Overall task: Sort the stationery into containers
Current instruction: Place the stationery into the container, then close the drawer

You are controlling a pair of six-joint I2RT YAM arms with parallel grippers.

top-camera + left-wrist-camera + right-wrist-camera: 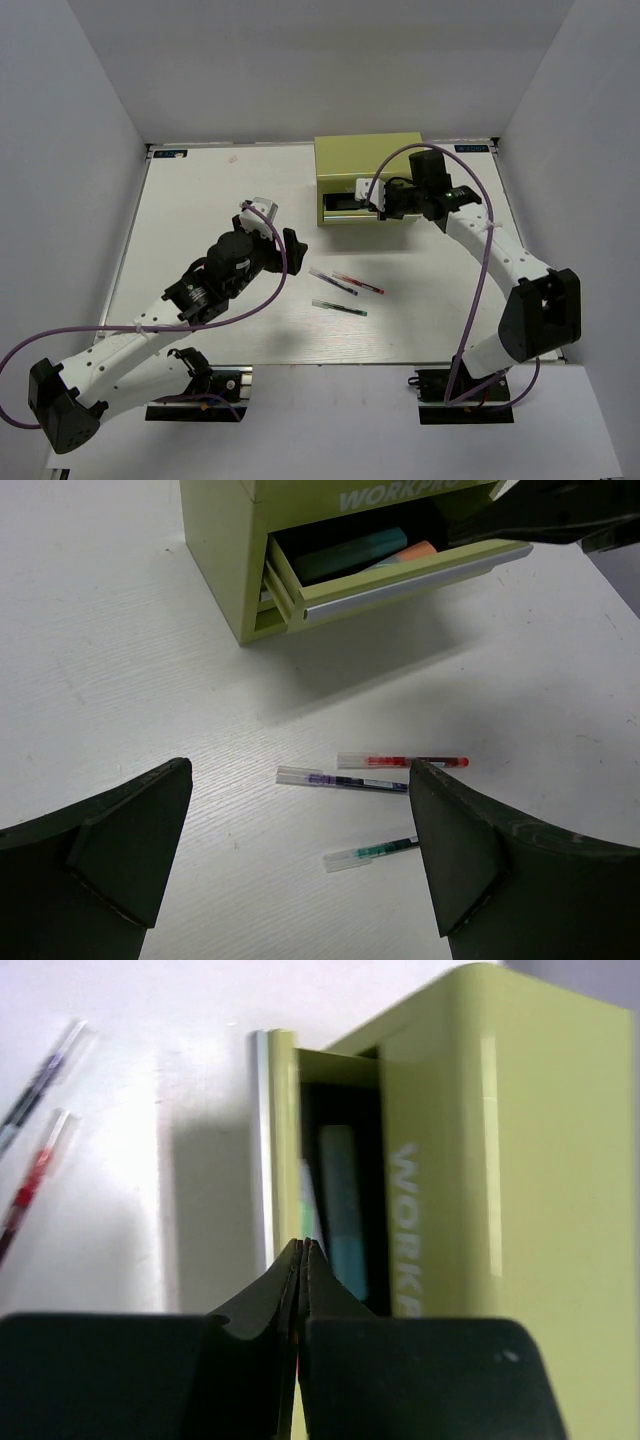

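Three thin pens lay loose on the white wood-grain table (pixel 200 250) in front of your arms. A dark pen with a clear cap (pixel 345 779) and a red pen (pixel 400 762) sat just beside each other and nearly parallel. A green pen (pixel 370 854) sat a little nearer the arm bases, apart from that pair.

Toward the far edge stood the boxy yellow-green metal tool chest embossed "WORKPRO" (pixel 365 155), with one shallow front drawer (pixel 400 580) pulled out. Inside it you could see a chunky light blue marker (pixel 350 555). Beside that showed the orange cap (pixel 418 550) of another marker, and the rest of the drawer was in shadow.

Your right gripper (pixel 302 1252) hung at the open drawer, close to its silver front rail, its two fingers pressed flat against each other.

Your left gripper (pixel 297 770) hovered above the table on the left side of the pens. Its fingers were spread wide and touched none of them. In its wrist view the dark and red pens showed in the gap between the fingers.
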